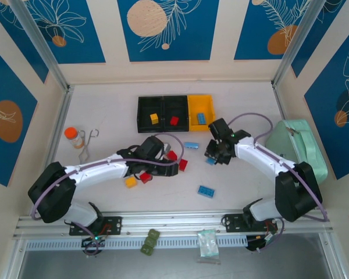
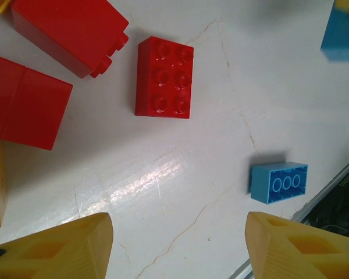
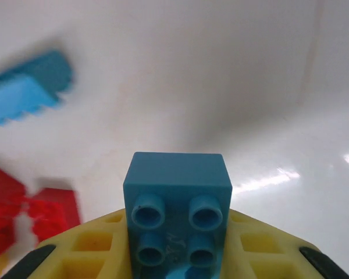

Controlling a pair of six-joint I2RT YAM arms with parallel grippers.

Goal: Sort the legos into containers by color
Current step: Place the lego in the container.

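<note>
The containers stand in a row at the back: two black bins [image 1: 145, 107] [image 1: 178, 106] and a yellow bin [image 1: 205, 103], each with one lego inside. My right gripper [image 1: 214, 157] [image 3: 177, 258] is shut on a light blue lego [image 3: 177, 203], studs toward the camera, just above the table. My left gripper [image 1: 163, 160] [image 2: 180, 250] hangs open over bare table. Ahead of it lie a red lego [image 2: 164, 77], two more red legos [image 2: 70, 32] [image 2: 26, 107] and a blue lego [image 2: 278, 182]. Other loose legos are a blue one [image 1: 191, 145] and a yellow one [image 1: 131, 182].
An orange-capped bottle [image 1: 74, 136] and a metal clip [image 1: 88, 145] sit at the left. A mint-green case [image 1: 296, 148] stands at the right beside the right arm. Olive-green blocks [image 1: 150, 241] and a small plastic bag [image 1: 207, 241] lie below the front rail.
</note>
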